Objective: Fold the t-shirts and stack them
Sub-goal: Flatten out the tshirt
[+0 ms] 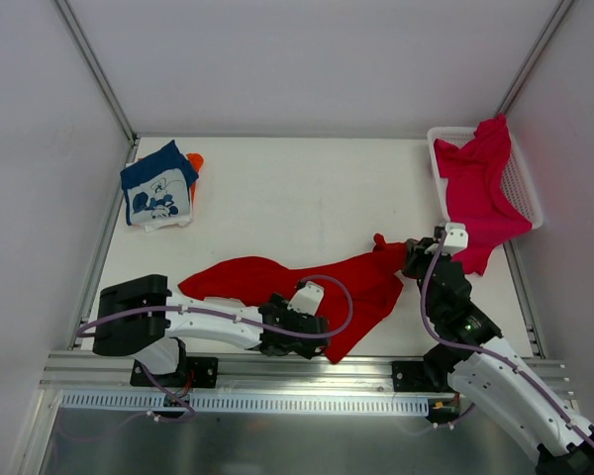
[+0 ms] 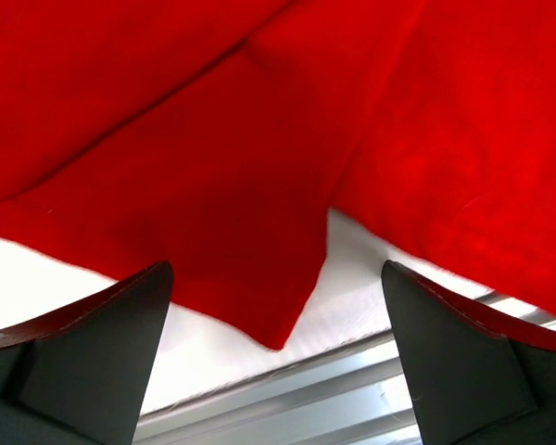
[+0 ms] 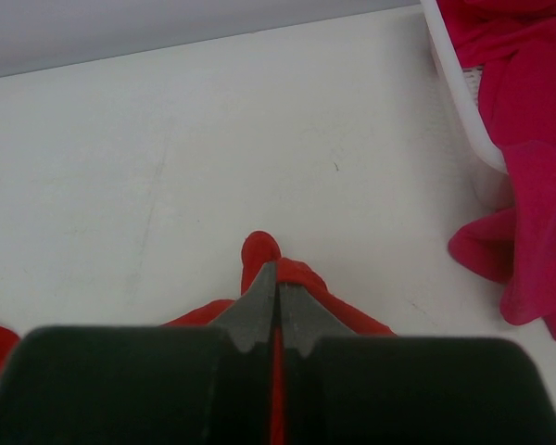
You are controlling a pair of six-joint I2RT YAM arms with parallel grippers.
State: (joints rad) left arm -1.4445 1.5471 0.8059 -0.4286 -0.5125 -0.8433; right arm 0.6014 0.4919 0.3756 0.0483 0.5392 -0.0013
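On the white table (image 1: 297, 188), right claw (image 3: 276, 286) pinches red t-shirt (image 1: 246, 278); left claw (image 2: 276, 271) gapes wide, seemingly empty.

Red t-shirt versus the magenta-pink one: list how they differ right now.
The plain bright red cloth t-shirt lies spread on the white table; the magenta-pink cloth t-shirt hangs crumpled over the white plastic mesh basket. The right gripper, jaws shut, pinches the red t-shirt's edge; nothing touches the magenta-pink one. Both are unfolded.
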